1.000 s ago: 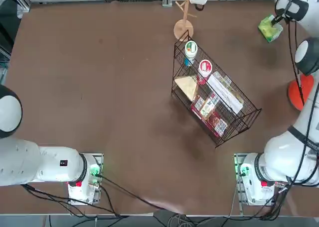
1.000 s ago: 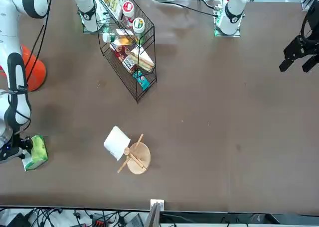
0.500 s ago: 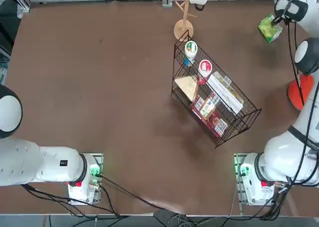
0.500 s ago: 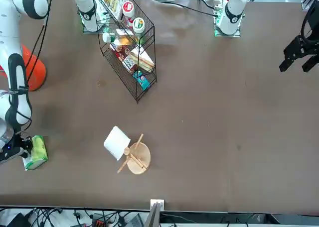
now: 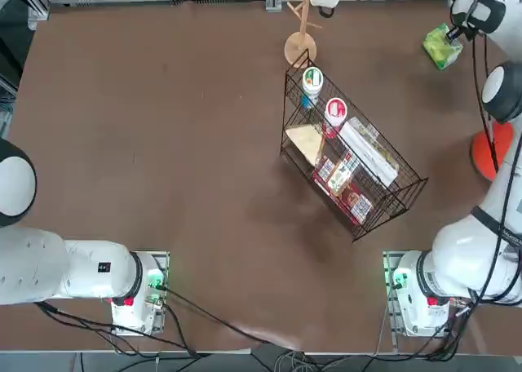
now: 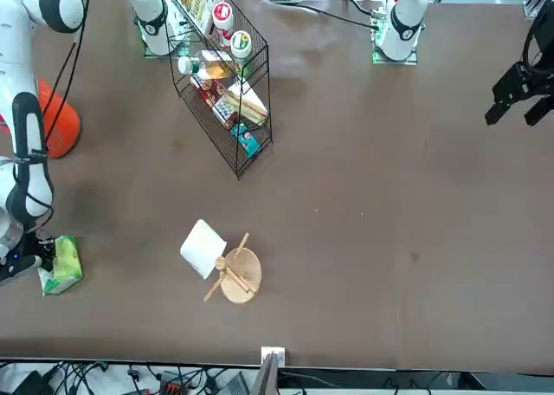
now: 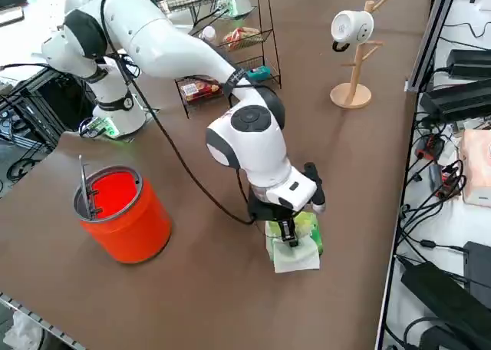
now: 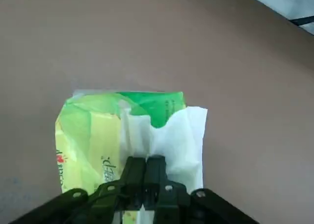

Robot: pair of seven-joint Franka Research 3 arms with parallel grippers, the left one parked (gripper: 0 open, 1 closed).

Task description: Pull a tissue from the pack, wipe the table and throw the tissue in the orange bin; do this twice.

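While the right hand (image 8: 145, 177) sits low over the pack (image 8: 105, 130), its two fingers are pinched together on the white tissue (image 8: 179, 138) protruding from the pack's opening. The pack lies flat on the tabletop (image 7: 192, 288) at the far right corner, with the orange bin (image 7: 123, 216) standing apart on the near side of it. Tissue judged very light, soft and easily torn; the pack is light and slippery, so it may lift with the pull. Hold is best kept on the free white flap, clear of the film. Wire basket (image 5: 351, 172) and mug tree (image 5: 300, 46) stand well apart.
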